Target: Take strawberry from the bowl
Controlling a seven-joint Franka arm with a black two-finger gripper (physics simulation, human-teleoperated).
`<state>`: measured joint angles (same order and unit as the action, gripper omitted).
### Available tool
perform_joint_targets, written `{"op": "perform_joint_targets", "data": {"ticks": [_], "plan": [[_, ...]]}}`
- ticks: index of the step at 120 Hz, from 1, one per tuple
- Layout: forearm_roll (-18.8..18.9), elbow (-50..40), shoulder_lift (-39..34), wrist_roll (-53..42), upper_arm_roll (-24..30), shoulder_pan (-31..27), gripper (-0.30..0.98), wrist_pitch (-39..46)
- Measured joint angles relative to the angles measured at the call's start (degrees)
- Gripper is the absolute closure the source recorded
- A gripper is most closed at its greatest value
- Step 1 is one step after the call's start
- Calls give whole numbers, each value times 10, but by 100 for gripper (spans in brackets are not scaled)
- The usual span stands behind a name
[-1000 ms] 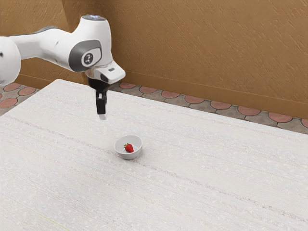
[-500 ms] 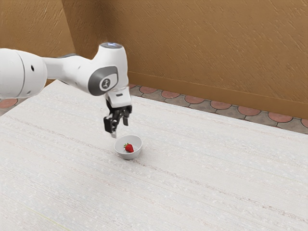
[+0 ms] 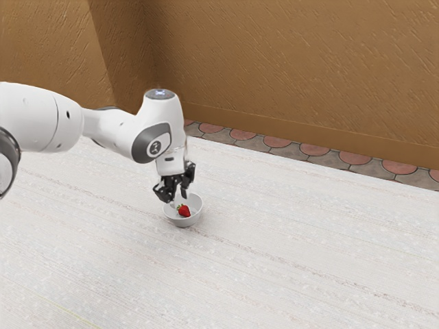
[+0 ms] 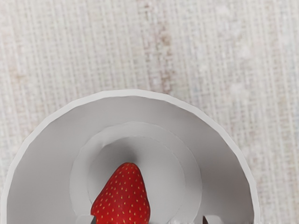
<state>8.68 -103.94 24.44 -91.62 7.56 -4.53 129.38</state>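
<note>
Red strawberry in bowl, pincer above.

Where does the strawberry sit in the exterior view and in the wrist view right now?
Exterior view: the strawberry is a little below and toward the exterior view's left of the picture's centre, inside the bowl, beneath the claw.
Wrist view: it is inside the bowl, partly cut off by the picture's edge, its tip pointing into the frame.
Shared landmark: the bowl, whose pale rim curves around the strawberry.
</note>
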Motion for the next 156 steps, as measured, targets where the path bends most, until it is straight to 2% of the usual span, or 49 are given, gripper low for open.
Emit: {"op": "perform_joint_targets", "data": {"ticks": [81, 100, 127, 142, 156], "plan": [[0, 28, 69, -66, 0, -8, 46, 42], [-1, 28, 69, -73, 0, -7, 59, 44], [-4, 11, 2, -76, 1, 3, 70, 46], [-8, 6, -57, -73, 21, 43, 74, 29], [-13, 9, -65, -68, 34, 94, 76, 18]]}}
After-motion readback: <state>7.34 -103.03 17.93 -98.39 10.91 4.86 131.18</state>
